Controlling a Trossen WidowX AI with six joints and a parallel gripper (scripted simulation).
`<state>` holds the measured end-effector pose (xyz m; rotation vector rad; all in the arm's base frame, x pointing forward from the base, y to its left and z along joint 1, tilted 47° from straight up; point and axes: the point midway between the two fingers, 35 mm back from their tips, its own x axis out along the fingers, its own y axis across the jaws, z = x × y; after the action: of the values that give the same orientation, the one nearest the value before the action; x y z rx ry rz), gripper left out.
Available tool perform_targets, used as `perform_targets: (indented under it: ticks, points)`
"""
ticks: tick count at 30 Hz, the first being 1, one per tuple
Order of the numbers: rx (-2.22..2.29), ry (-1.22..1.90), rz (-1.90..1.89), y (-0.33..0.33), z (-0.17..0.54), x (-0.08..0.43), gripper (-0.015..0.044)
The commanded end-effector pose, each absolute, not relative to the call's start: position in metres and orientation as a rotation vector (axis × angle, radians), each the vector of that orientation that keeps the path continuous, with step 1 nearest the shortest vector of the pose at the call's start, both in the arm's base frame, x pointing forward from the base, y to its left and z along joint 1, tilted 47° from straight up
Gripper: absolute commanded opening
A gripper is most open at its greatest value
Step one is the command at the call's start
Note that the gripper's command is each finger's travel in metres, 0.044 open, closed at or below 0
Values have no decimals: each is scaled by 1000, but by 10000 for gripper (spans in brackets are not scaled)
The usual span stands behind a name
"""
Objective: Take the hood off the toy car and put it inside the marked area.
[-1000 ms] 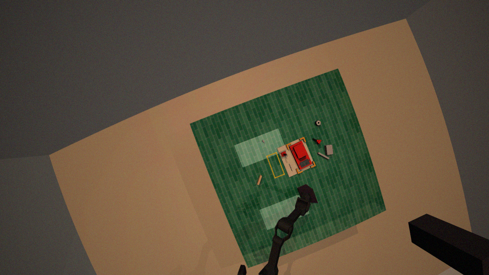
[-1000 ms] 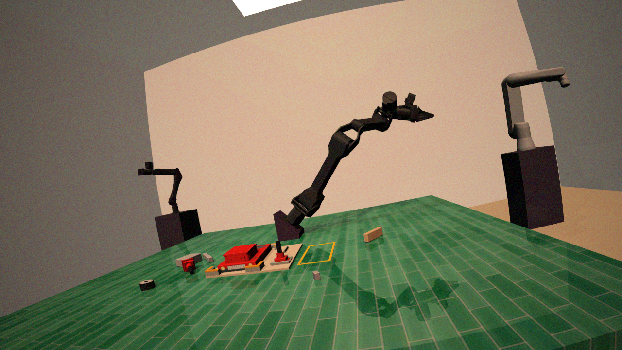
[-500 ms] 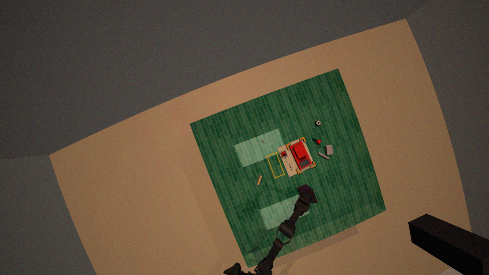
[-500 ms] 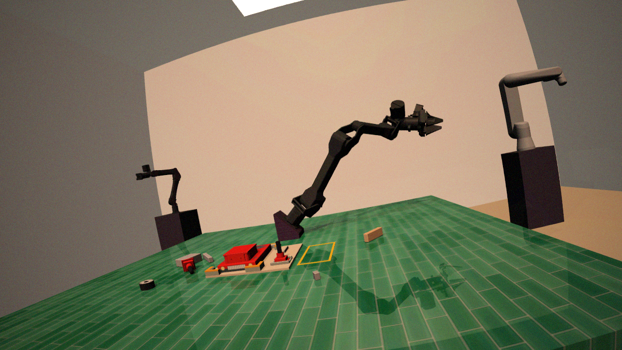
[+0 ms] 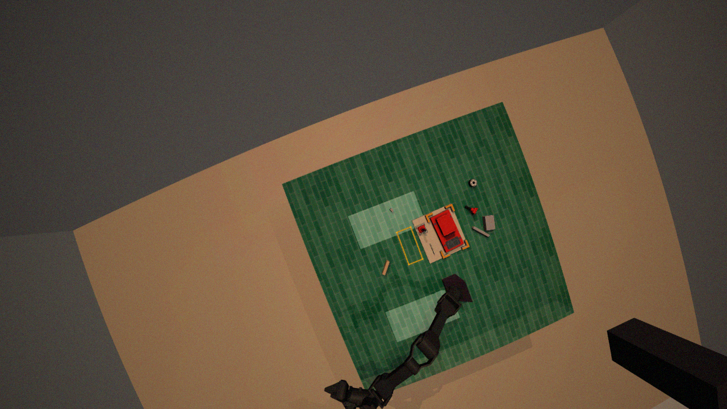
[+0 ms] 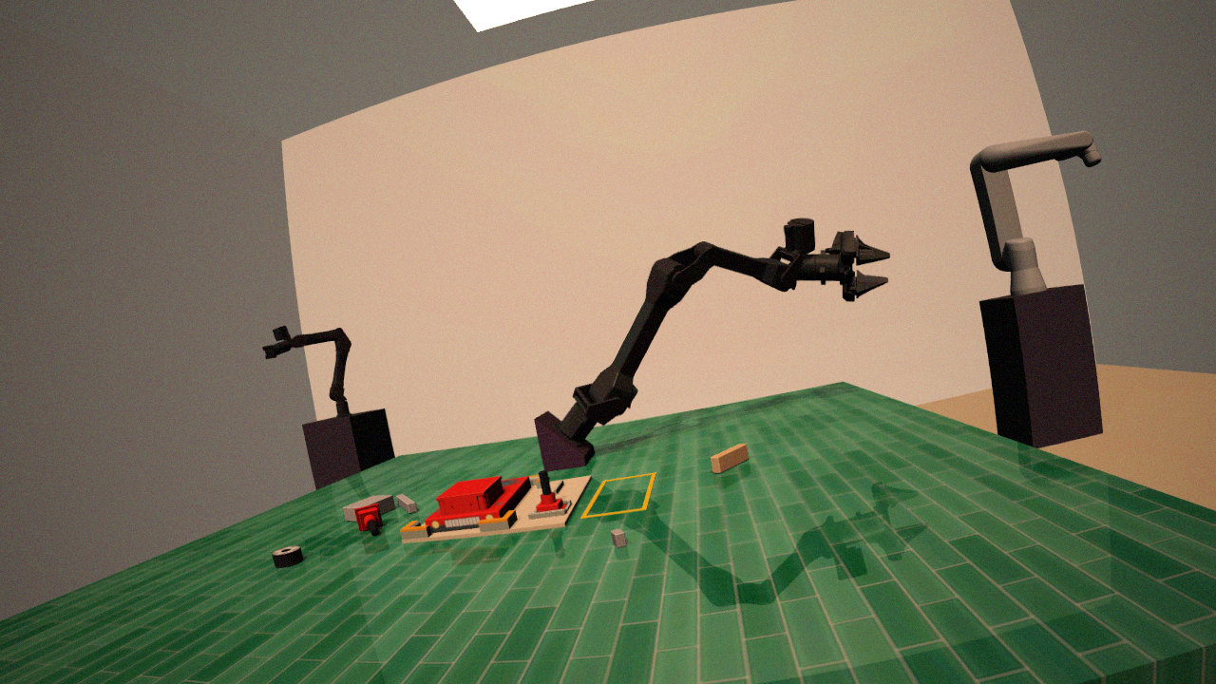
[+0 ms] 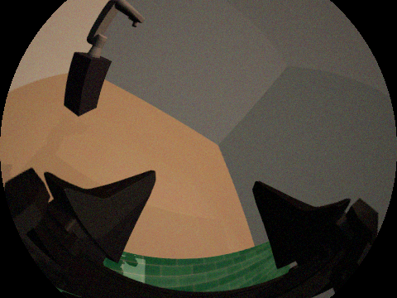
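Two loose pieces begin the left side of the exterior view, a dark ring with a pale top (image 5: 473, 185) (image 6: 287, 559) and a red piece with a black stem (image 5: 473, 209) (image 6: 367, 517), both apart from the car. Next comes the red toy car (image 5: 459, 234) (image 6: 519, 488), on a flat tan board (image 5: 426, 243) (image 6: 578, 488) between orange-and-grey corner blocks. Its hood, which I take to be the raised red box-shaped part (image 5: 445, 224) (image 6: 465, 497) behind the grille, is on the car. Right of it, on the same board, stands a red fixture with an upright black post (image 5: 422, 229) (image 6: 548, 502); the approach should clear that post. Just beyond the board lies the yellow rectangular outline (image 5: 416, 262) (image 6: 616, 513), nothing inside it. Farthest right, high over the green tiled bench (image 5: 330, 203) (image 6: 765, 637) (image 7: 186, 269), the black two-fingered gripper (image 5: 328, 389) (image 6: 888, 268) (image 7: 207, 182) points away from the car, spread nearly to its limit and holding nothing. The step now, I judge, is the approach: swing back, point the fingers down, straddle the hood squarely, close gently on its sides, then lift straight up before crossing to the outline. Gripping too low could drag the car body along.
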<state>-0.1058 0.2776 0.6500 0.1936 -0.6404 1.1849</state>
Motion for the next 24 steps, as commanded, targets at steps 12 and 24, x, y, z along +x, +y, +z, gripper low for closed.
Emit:
perform_targets:
  ticks: [12,24]
  points:
    - [-81,-712,1065,348,617,-59,440]
    - [-308,-694,974,395,582,8,440]
